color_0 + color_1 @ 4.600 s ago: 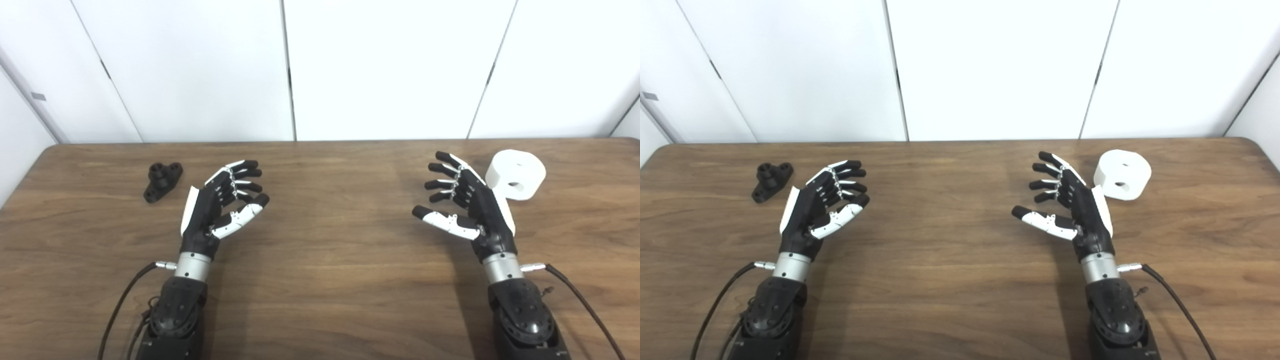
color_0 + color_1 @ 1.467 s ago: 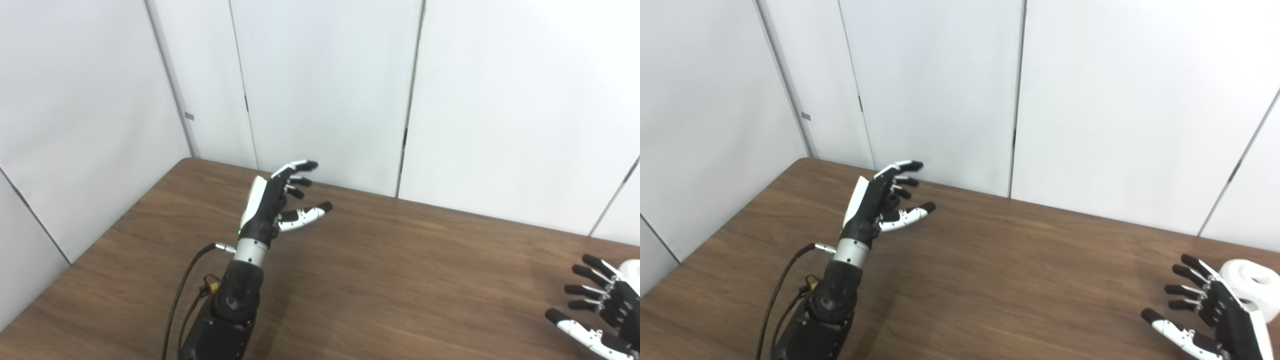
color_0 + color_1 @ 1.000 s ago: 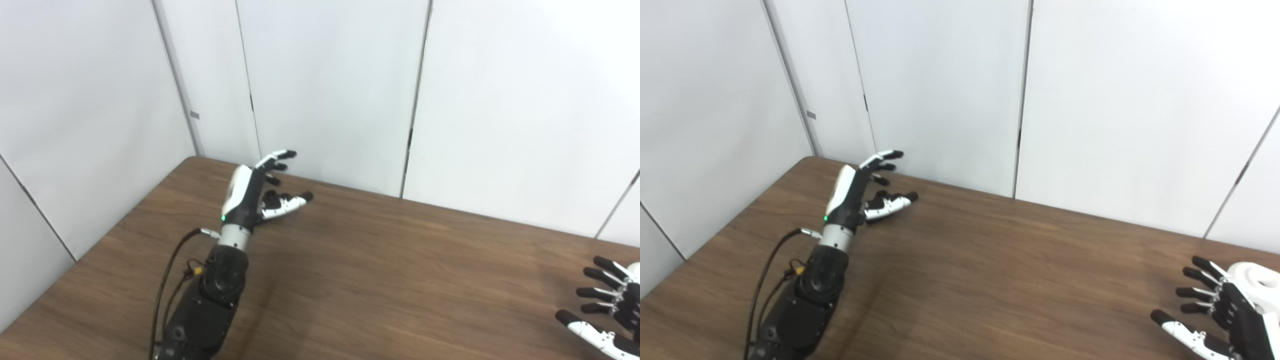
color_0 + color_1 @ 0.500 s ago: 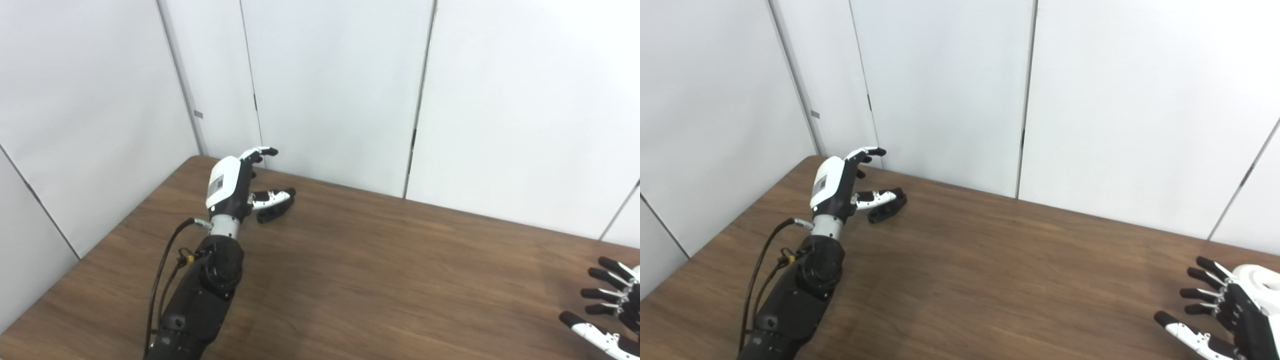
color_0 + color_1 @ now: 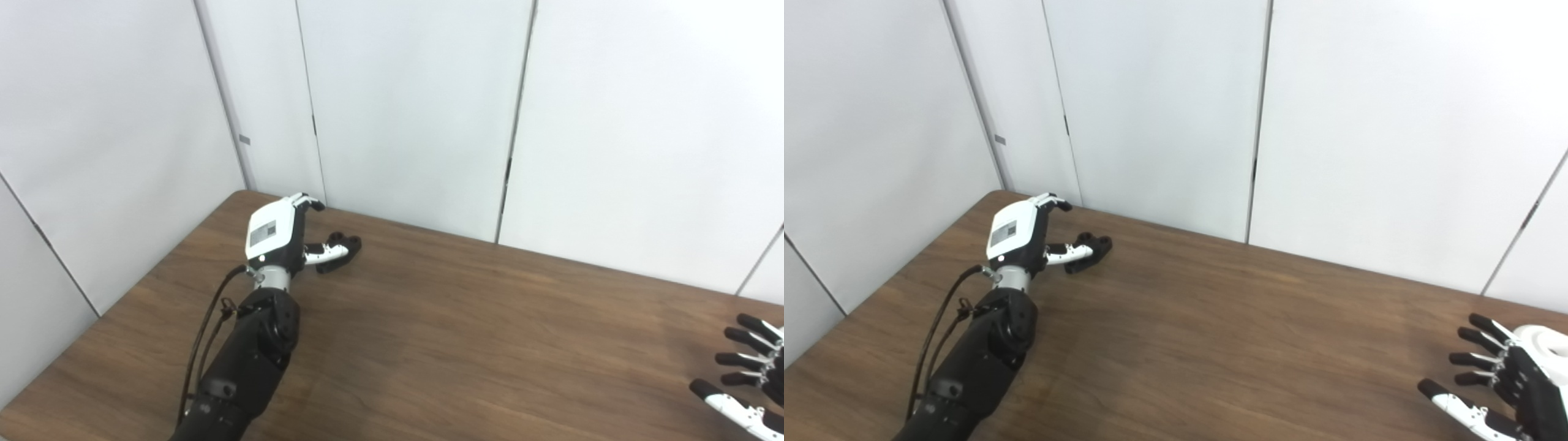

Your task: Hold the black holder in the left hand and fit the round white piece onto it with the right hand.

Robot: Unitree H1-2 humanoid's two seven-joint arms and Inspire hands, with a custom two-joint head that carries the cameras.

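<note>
Reaching over the black holder (image 5: 1087, 249) near the table's (image 5: 1213, 343) far left corner, the left hand (image 5: 1029, 236) was still open, its thumb at it, grasp unconfirmed; closing and lifting seemed next, while the right hand (image 5: 1497, 392) waited spread beside the round white piece (image 5: 1546, 346).

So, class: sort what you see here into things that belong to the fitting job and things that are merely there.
Belonging to the job:
- black holder, on the table at the left hand
- round white piece, behind the right hand

Merely there:
- wooden table
- white wall panels
- arm cable
</note>
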